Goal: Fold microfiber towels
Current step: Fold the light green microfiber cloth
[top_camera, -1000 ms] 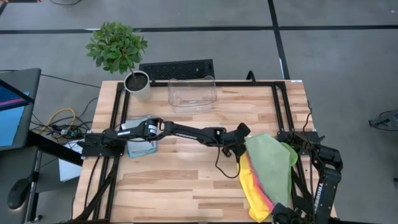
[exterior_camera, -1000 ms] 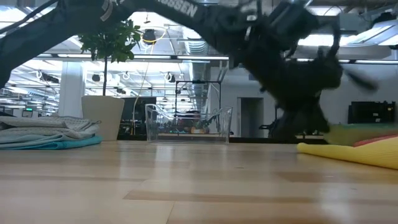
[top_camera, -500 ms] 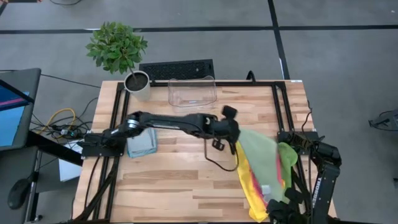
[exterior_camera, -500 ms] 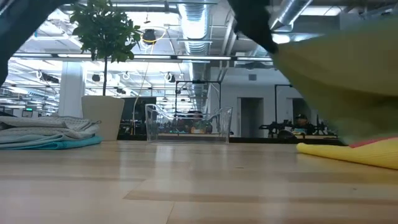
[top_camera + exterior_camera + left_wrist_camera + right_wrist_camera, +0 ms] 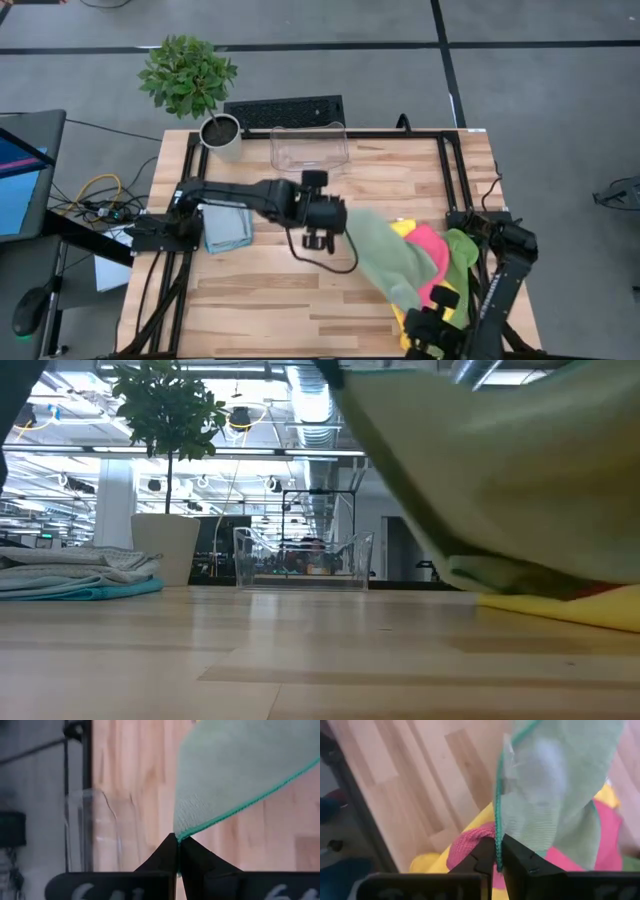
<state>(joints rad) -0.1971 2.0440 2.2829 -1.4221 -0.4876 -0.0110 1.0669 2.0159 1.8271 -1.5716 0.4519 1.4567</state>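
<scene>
A pale green microfiber towel (image 5: 385, 255) hangs stretched between my two grippers above the table's right half. My left gripper (image 5: 343, 222) is shut on its far-left corner, high over the table's middle. Near the front right edge, my right gripper (image 5: 428, 303) is shut on the towel's opposite end. Under the towel lies a pile with a pink towel (image 5: 432, 250), a yellow towel (image 5: 570, 608) and a lime green towel (image 5: 462, 250). A folded teal and grey stack (image 5: 226, 226) rests flat on the table's left side. My left gripper pinches one corner of the pale green towel (image 5: 179, 831) between its two fingers, at the green stitched hem. The fingers slant down from the table's left. The cloth spreads away from them, lifted off the table. My right gripper pinches the towel's stitched edge (image 5: 496, 827) between its two fingers, below a small white tag (image 5: 509, 767). It comes from the near right side, slanting down. The cloth hangs over the pile; I cannot tell whether its low fold (image 5: 500, 575) touches it.
A clear plastic bin (image 5: 308, 150) stands at the far edge, with a potted plant (image 5: 220, 135) to its left. Black rails (image 5: 190, 180) run along both sides of the table. Bare wood lies in the table's near-left half (image 5: 270, 300).
My left gripper has risen and swung toward the table's left with the towel's corner, rolling its wrist. The pale green towel has come up off the pile and spread out between the grippers, uncovering the pink and yellow towels. My right gripper has shifted a little toward the table's middle.
</scene>
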